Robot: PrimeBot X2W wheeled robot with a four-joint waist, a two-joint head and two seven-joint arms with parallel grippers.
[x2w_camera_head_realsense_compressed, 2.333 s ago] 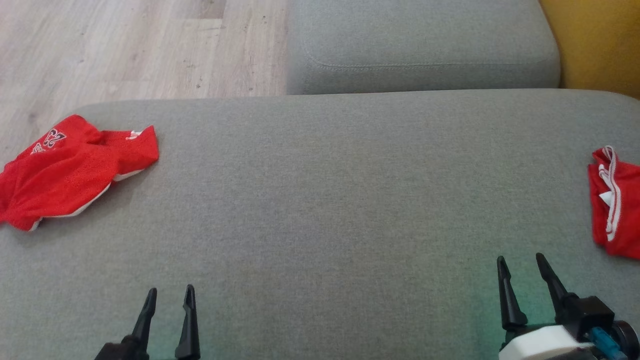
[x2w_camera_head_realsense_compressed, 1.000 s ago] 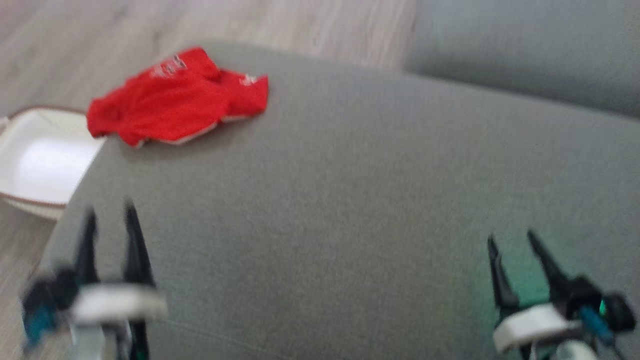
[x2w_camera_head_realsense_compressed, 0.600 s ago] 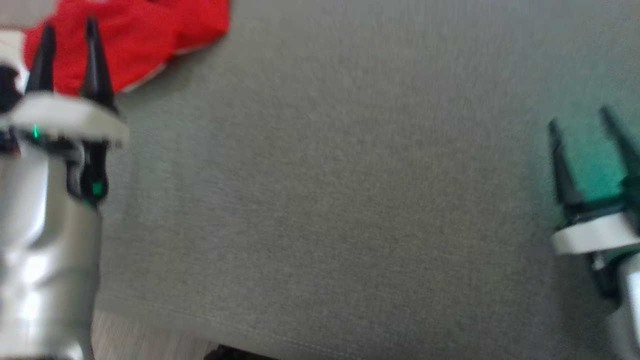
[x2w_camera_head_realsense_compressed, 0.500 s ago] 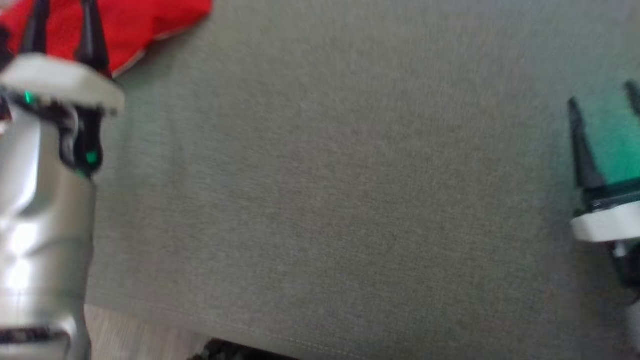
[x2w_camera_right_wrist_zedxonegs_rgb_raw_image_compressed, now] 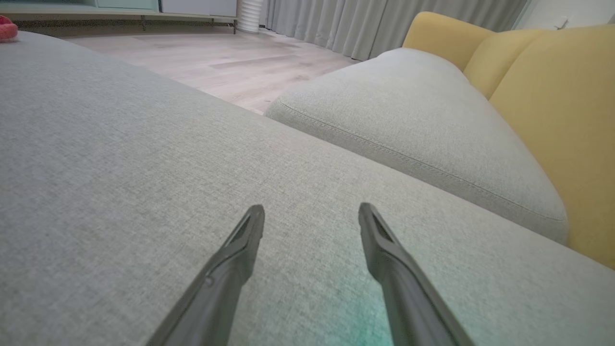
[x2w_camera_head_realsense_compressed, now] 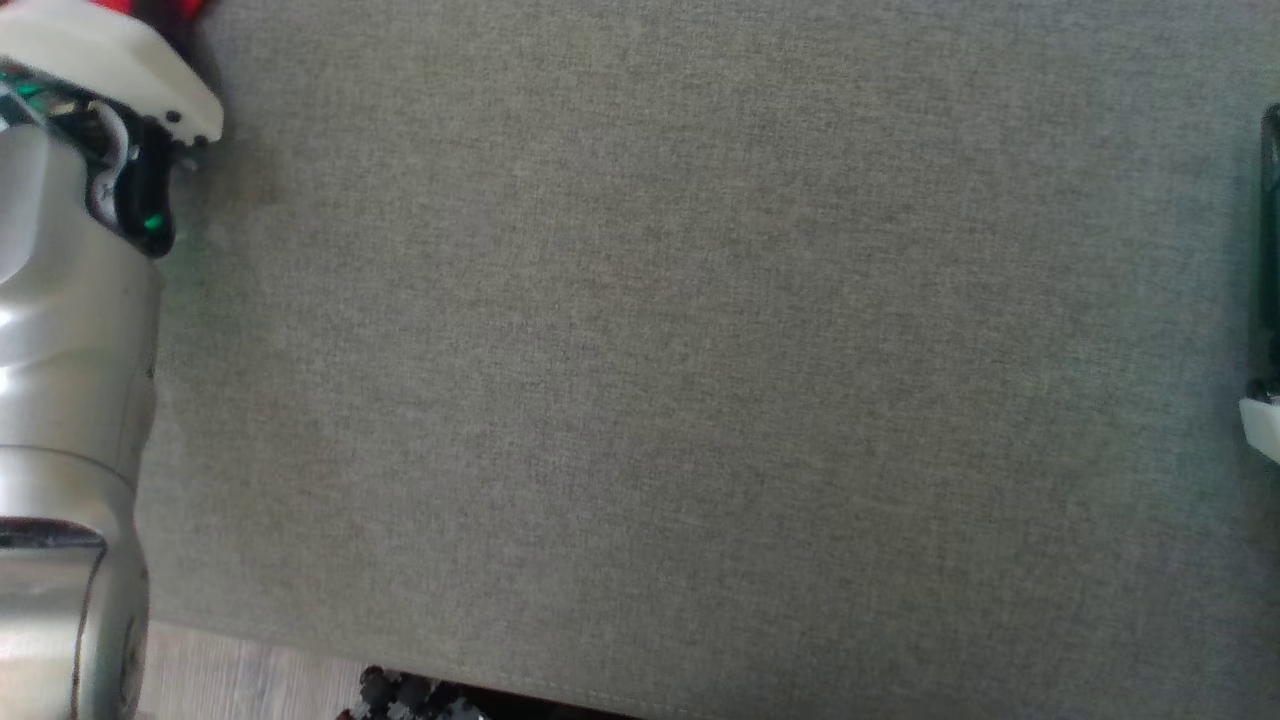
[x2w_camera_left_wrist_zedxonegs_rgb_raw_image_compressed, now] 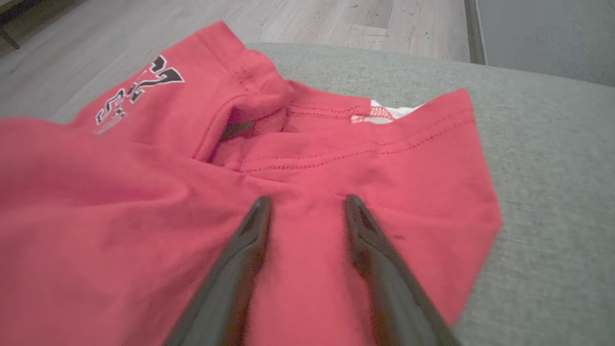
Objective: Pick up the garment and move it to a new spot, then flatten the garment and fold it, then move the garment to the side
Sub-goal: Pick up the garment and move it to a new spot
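Between the left gripper (x2w_camera_left_wrist_zedxonegs_rgb_raw_image_compressed: 307, 199)'s parted fingers lies the red garment (x2w_camera_left_wrist_zedxonegs_rgb_raw_image_compressed: 336, 144), not yet clamped; the right gripper (x2w_camera_right_wrist_zedxonegs_rgb_raw_image_compressed: 311, 208) gapes wide above the grey cushion (x2w_camera_right_wrist_zedxonegs_rgb_raw_image_compressed: 96, 144).

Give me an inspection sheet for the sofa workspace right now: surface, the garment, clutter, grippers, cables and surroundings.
Surface: grey cushion, bare fabric across its middle.
Job's things: red garment, crumpled near the cushion's edge, number print facing up.
Clutter: dark object below the cushion's front edge, too unclear to name.
Grippers: left gripper open, fingertips at the garment's surface with a band of cloth between them; right gripper open over bare cushion, holding nothing.
Cables: nothing seen.
Surroundings: second grey cushion, yellow backrest, curtains, wood floor.
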